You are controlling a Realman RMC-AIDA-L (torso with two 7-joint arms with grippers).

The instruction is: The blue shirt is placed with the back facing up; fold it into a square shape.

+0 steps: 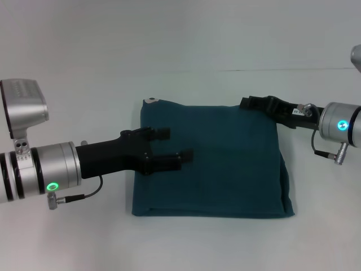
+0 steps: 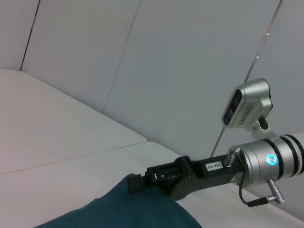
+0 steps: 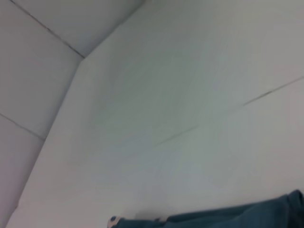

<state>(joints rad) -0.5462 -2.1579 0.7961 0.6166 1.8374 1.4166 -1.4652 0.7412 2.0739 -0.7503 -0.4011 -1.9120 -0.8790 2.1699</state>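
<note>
The blue shirt (image 1: 225, 169) lies folded into a rough square on the white table, plain side up, with a small white tag (image 1: 151, 101) at its far left corner. My left gripper (image 1: 176, 145) is open over the shirt's left part, nothing between its fingers. My right gripper (image 1: 244, 103) is at the shirt's far right corner. The left wrist view shows that right gripper (image 2: 136, 183) at the edge of the shirt (image 2: 123, 213). The right wrist view catches only a strip of the shirt (image 3: 247, 213) and the tag (image 3: 113, 220).
The white table (image 1: 67, 237) stretches all round the shirt, with a seam line (image 1: 304, 69) running across its far side. Pale wall panels (image 2: 190, 71) stand behind it.
</note>
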